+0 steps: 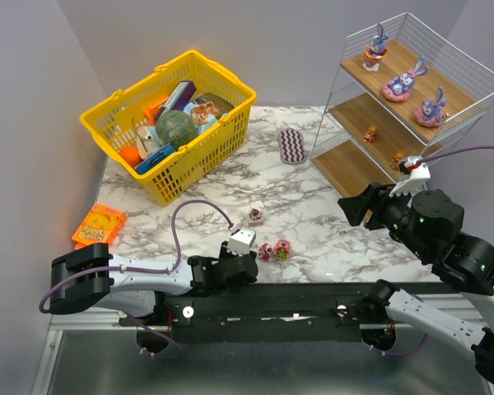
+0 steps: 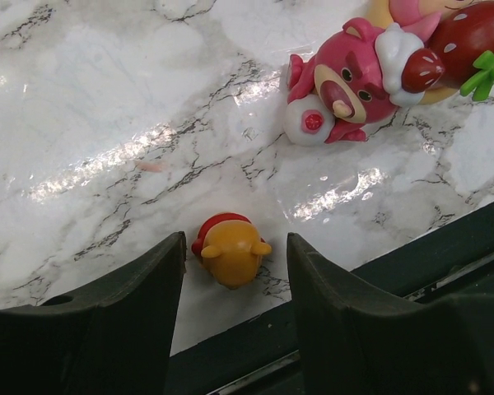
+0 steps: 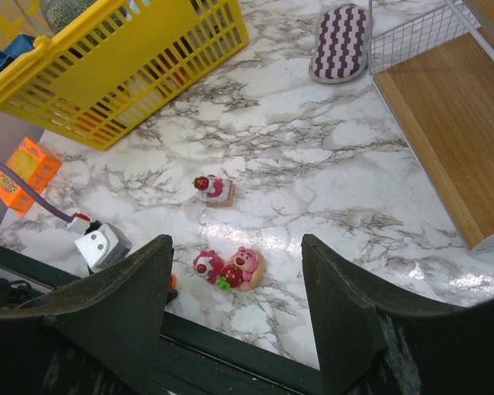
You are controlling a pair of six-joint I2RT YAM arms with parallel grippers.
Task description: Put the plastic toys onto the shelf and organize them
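You see a filled yellow basket (image 1: 196,167) on the marble counter (image 1: 321,216). Purple zigzag pad (image 1: 292,146) to its right; orange packet (image 1: 99,225), left.

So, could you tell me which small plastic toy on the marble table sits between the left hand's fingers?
The tiny orange plastic bear, alone inside the left hand; the three pink toys lie beyond.

The table (image 2: 107,107) is glossy marble-look, the orange bear (image 2: 230,251) shiny plastic, the shelf (image 3: 445,123) wood.
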